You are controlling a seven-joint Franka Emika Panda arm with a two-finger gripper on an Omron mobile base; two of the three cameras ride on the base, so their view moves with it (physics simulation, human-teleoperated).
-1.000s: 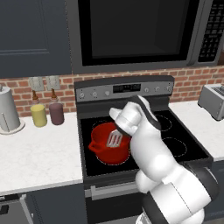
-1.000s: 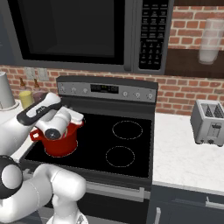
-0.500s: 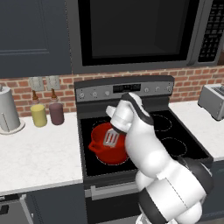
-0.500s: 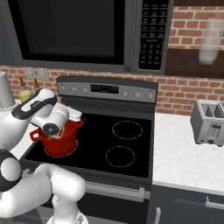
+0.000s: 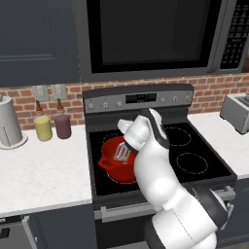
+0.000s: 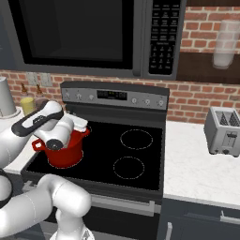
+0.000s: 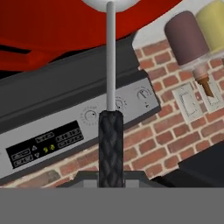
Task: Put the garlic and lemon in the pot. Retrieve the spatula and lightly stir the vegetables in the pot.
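A: Which step is it?
B: Stirring, likely. The gripper (image 5: 130, 141) pinches the spatula (image 5: 122, 152) by its black handle, head inside the pot (image 5: 113, 165) on the stove's front-left burner.
A: Next?
B: Gentle sweeps; garlic and lemon are hidden.

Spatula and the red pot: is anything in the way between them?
Nothing visible is. The gripper holds the spatula by its black handle, and the slotted metal head hangs right over the open mouth of the pot on the stove's front left burner.

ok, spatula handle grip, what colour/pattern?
Black with a woven, cross-hatched texture; the spatula has a plain silver-grey shaft above it. Shows best in the hand view.
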